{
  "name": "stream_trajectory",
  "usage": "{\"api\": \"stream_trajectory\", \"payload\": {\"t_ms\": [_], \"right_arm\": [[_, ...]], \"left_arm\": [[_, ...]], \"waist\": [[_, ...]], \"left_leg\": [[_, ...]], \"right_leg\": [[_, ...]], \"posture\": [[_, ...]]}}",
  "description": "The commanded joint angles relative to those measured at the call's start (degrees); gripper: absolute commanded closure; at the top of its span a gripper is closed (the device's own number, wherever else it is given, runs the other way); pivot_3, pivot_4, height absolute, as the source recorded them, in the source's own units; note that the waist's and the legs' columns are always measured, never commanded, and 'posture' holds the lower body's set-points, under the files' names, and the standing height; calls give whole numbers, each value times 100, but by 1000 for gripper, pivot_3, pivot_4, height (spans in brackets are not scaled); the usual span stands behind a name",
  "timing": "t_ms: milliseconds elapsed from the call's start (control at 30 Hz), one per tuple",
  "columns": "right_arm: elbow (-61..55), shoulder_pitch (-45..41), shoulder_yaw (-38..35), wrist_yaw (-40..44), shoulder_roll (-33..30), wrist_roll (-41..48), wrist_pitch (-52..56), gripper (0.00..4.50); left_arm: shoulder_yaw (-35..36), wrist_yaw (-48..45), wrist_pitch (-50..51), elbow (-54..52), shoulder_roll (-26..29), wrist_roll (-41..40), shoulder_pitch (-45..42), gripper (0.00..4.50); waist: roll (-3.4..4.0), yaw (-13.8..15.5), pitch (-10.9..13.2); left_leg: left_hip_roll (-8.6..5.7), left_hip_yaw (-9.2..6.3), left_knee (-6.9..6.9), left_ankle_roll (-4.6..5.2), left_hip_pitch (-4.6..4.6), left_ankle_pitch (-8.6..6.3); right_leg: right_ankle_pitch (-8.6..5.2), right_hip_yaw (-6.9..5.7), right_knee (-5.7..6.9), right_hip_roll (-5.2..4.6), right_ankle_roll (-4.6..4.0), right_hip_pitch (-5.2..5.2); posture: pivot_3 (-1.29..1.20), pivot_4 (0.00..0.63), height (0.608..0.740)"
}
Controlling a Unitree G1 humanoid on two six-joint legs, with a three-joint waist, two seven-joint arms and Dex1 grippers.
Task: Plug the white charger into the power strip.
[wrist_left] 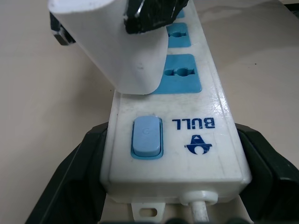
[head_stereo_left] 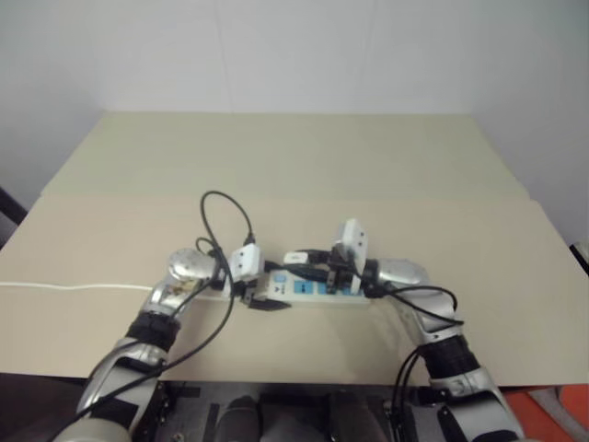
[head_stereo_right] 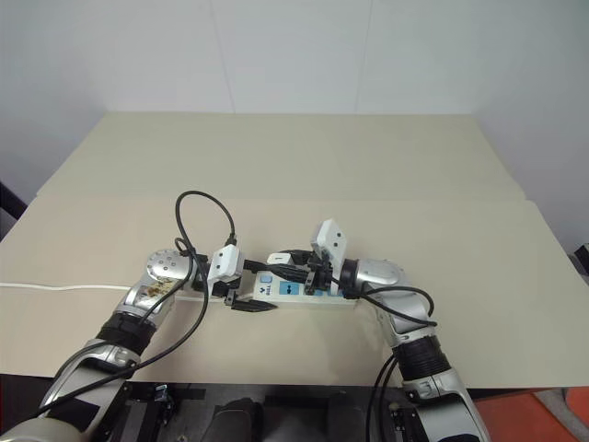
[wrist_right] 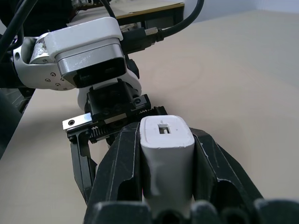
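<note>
Right end effector (wrist_right: pixel 166 196) clamps the small smooth white blocky charger (wrist_right: pixel 167 154) over the long white plastic power strip (wrist_left: pixel 180 140), whose switch end the left end effector (wrist_left: pixel 173 186) grips, mid-front on the wide beige counter (head_stereo_left: pixel 304 166).

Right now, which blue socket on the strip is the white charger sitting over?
The blue socket closest to the switch. The white charger covers part of it, while the other sockets further along the power strip are partly hidden too.
</note>
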Motion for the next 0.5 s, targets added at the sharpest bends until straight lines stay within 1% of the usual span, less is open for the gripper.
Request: {"api": "stream_trajectory", "payload": {"t_ms": [33, 300, 500], "right_arm": [[194, 13, -230, -58, -112, 20, -177, 3348], [580, -28, -295, 79, -388, 49, -452, 3348], [662, -21, -270, 424, -634, 65, -581, 3348]], "left_arm": [[7, -31, -67, -10, 114, 108, -105, 1188], [22, -63, -65, -6, 168, 100, -107, 1188], [17, -54, -71, -2, 196, 89, -112, 1188]], "waist": [[0, -1, 0], [0, -3, 0], [0, 20, 0]], "left_leg": [[0, 0, 0, 0, 0, 0], [0, 0, 0, 0, 0, 0], [0, 0, 0, 0, -1, 0]], "right_leg": [[0, 0, 0, 0, 0, 0], [0, 0, 0, 0, 0, 0], [0, 0, -2, 0, 0, 1]], "posture": [[0, 150, 740], [0, 150, 740], [0, 150, 740]]}}
